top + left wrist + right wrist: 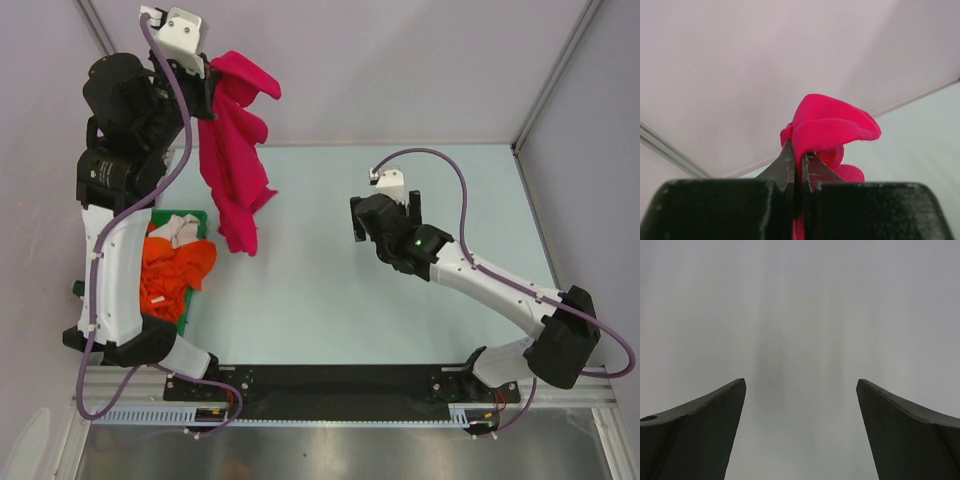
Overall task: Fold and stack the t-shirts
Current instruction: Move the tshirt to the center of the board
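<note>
Hanging at upper left, the pink t-shirt is clamped in the left pincer; the right pincer gapes wide.

Cannot make out the fingertips of the left hand from above: buried in the pink t-shirt and masked by the white wrist housing. From the left wrist, can see only a bunched top fold of that shirt; below it, hidden behind the hand's black body and cropped at the bottom edge. Partly covered by the left arm: orange clothing and green bin, outline untraceable. From the right wrist, cuts off the right hand at the bottom edge; beyond, only featureless grey blur.
</note>
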Action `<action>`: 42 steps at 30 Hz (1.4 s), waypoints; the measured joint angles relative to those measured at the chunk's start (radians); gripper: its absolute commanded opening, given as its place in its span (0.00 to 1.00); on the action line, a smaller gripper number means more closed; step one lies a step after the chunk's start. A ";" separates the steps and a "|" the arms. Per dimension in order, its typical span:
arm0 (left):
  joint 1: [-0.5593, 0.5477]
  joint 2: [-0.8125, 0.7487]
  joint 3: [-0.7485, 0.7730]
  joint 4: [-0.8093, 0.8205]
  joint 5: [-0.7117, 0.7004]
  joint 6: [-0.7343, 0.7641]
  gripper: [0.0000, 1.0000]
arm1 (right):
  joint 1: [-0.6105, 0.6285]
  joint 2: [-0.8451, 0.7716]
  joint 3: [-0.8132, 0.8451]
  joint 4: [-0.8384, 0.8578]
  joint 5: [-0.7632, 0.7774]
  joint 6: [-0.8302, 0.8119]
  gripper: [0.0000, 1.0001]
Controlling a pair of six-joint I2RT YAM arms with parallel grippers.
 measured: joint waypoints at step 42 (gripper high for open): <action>0.093 -0.094 -0.904 0.213 -0.080 -0.098 0.90 | -0.036 -0.100 0.055 0.000 0.021 -0.146 0.86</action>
